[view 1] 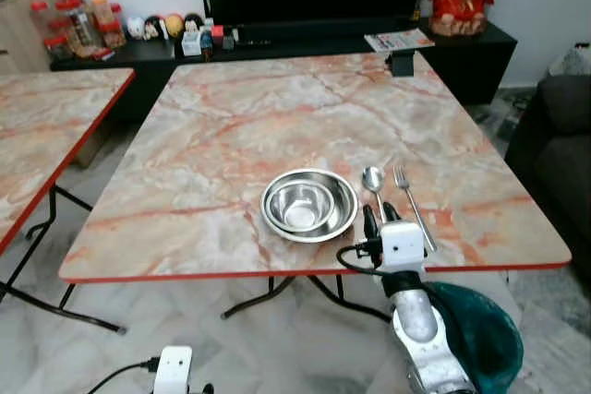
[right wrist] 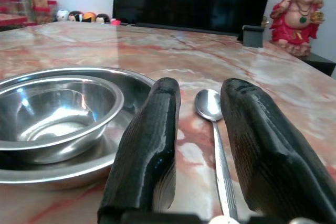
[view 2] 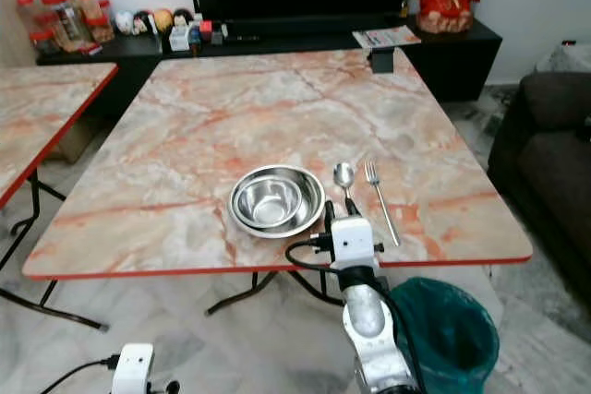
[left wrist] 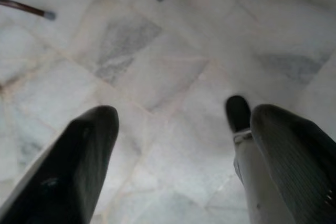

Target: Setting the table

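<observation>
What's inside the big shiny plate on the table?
A smaller shiny steel bowl sits inside the wide, shallow steel plate. The bowl looks empty. Whatever lies under the bowl is covered, so I cannot tell.

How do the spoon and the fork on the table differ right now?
The spoon lies next to the steel bowls; the fork lies on its far side, nearer the table's right edge. The right gripper has its open fingers on either side of the spoon's handle; the fork has nothing around it. The spoon ends in a rounded bowl, the fork in tines. Both are silver and lie flat, roughly parallel.
</observation>
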